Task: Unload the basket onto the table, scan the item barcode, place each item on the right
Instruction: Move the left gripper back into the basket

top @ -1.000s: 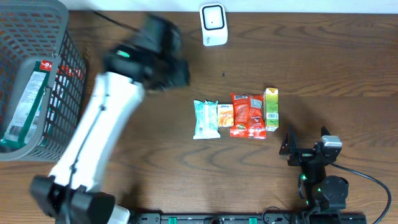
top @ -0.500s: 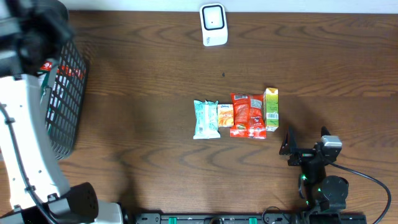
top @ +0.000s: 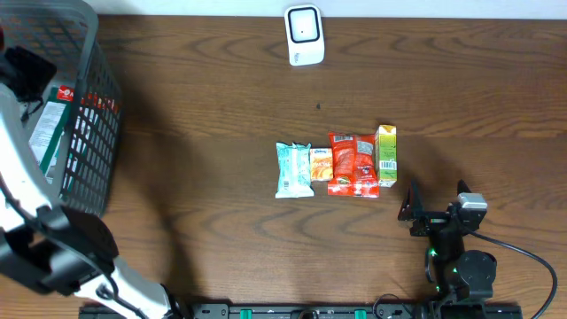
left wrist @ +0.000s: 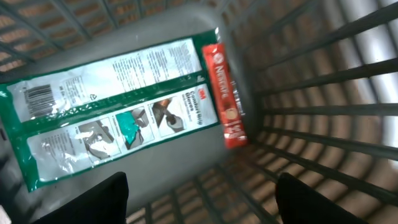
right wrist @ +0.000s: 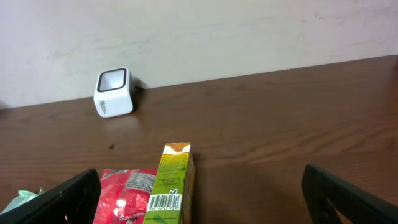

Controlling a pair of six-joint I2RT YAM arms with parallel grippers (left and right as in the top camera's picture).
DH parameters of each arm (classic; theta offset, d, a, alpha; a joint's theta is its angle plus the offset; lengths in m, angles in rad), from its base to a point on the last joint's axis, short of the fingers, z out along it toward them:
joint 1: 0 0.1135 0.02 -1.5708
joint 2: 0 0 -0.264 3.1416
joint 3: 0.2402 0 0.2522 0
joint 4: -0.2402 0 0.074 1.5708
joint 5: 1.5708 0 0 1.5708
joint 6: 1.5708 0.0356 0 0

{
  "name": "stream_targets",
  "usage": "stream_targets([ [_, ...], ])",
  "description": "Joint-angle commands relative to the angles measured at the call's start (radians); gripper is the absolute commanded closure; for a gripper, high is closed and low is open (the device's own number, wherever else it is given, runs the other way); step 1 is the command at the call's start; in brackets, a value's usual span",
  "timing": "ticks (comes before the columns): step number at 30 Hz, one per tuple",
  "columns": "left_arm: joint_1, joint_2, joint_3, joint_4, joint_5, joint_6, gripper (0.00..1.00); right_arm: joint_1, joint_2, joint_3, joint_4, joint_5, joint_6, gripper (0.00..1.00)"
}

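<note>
My left pincer has swung off the table and now hangs inside the basket. Its jaws are spread wider than a second ago and pinch nothing. Just below it the green packet lies flat on the basket floor, so I judge that one dropped and done. Far off to its right, four snacks wait in a row, the scanner beyond them. My right pincer sits spread and empty just short of that row.

A flat green-and-white plastic packet, a red Nescafé stick across its end, lies inside the grey plastic lattice basket; the left gripper hangs spread above.
</note>
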Motion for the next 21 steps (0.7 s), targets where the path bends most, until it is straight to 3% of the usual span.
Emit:
stream_targets([
  [1, 0.003, 0.069, 0.008, -0.002, -0.018, 0.055, 0.23, -0.004, -0.005, -0.001, -0.004, -0.005, -0.011, 0.01],
  [8, 0.003, 0.168, 0.008, 0.035, -0.011, 0.039, 0.23, -0.004, -0.005, -0.002, -0.004, -0.005, -0.011, 0.01],
  [21, -0.025, 0.298, 0.008, 0.243, -0.011, -0.182, 0.23, -0.004, -0.005, -0.002, -0.004, -0.005, -0.011, 0.01],
])
